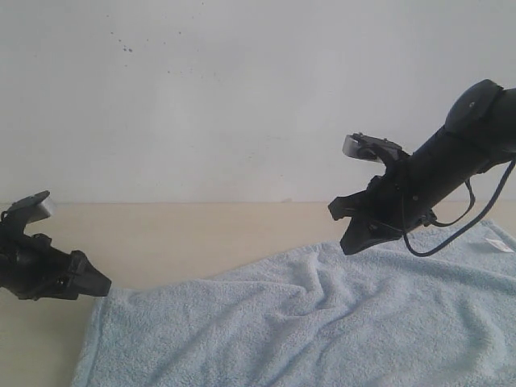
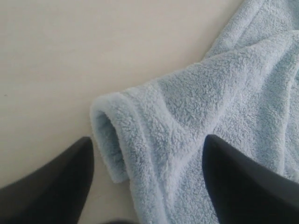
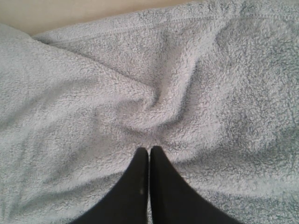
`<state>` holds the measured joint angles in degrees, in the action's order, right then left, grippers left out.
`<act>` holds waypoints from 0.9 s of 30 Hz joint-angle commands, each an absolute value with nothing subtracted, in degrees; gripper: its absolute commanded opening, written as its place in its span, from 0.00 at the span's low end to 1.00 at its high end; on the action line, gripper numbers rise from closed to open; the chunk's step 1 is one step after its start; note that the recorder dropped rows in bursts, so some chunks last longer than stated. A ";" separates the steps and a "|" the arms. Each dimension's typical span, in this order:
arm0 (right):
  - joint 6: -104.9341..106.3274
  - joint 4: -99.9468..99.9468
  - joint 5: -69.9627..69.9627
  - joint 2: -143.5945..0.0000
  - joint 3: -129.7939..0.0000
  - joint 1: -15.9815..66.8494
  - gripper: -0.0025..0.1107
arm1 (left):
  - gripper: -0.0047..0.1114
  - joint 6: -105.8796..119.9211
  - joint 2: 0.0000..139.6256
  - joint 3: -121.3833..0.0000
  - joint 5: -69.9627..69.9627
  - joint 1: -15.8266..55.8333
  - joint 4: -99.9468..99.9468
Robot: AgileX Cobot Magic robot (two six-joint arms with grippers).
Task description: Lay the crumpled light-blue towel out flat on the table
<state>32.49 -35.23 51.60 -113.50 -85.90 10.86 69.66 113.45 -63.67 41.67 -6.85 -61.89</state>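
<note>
Presently left gripper [image 2: 148, 140] spread over the towel [image 2: 224, 93] (corner curled); right gripper [image 3: 149, 148] closed

The towel [image 1: 322, 322] runs off the exterior view's lower and right edges

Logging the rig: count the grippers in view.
2. The left gripper, jaws apart, is at the towel's rolled corner; the right gripper, jaws shut, is at a pucker farther along it. None seems hidden.
</note>
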 commanded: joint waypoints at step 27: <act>33.09 -35.14 51.49 -112.76 -85.76 10.97 0.02 | 0.07 72.15 118.35 -64.01 49.83 -6.85 -71.56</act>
<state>32.49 -35.23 51.23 -113.50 -85.90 10.86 71.18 118.43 -63.80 47.25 -6.85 -70.82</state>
